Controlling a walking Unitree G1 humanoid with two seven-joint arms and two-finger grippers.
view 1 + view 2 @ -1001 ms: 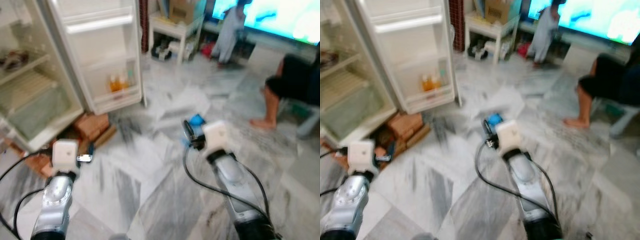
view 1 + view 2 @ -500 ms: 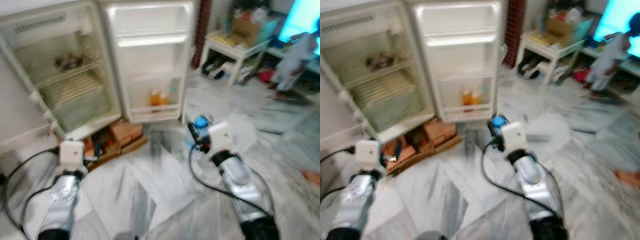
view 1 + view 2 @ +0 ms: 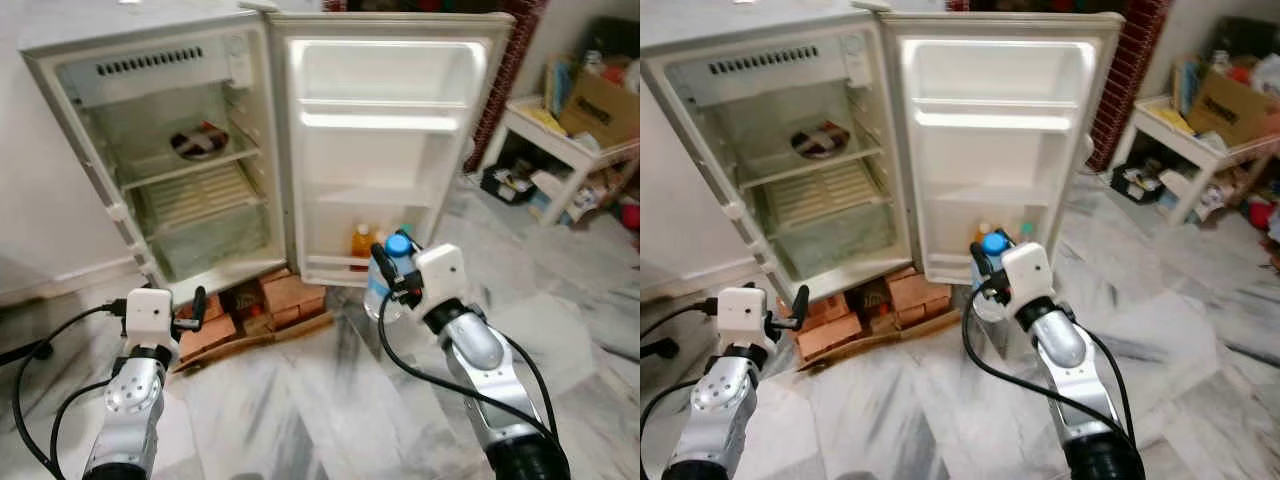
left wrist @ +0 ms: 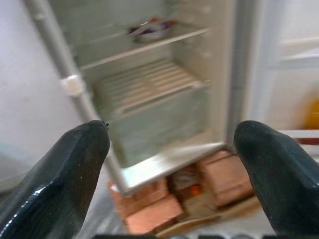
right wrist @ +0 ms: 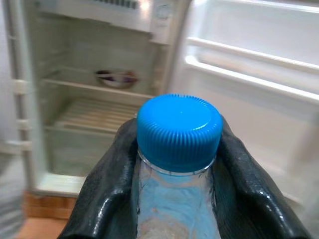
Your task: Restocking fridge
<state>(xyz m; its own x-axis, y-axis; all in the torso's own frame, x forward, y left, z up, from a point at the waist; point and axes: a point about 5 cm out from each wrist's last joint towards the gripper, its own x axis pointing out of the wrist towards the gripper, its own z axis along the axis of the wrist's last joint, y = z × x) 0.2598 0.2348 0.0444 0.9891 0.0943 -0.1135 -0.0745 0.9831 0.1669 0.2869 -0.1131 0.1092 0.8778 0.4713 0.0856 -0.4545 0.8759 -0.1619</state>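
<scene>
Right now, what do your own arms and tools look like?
Both arms are silver metal tubes with black cables looping beside them. Each wrist carries a white boxy block. The left tool and right tool each have two glossy black rounded fingers.

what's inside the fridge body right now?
Fridge is open. A small bowl sits on the upper shelf; the wire shelf below looks bare. Under it is a clear drawer; its contents can't be made out.

Hard to identify: contents of the dish on the fridge shelf, small bottles in the door rack partly hidden behind the blue-capped bottle.
</scene>
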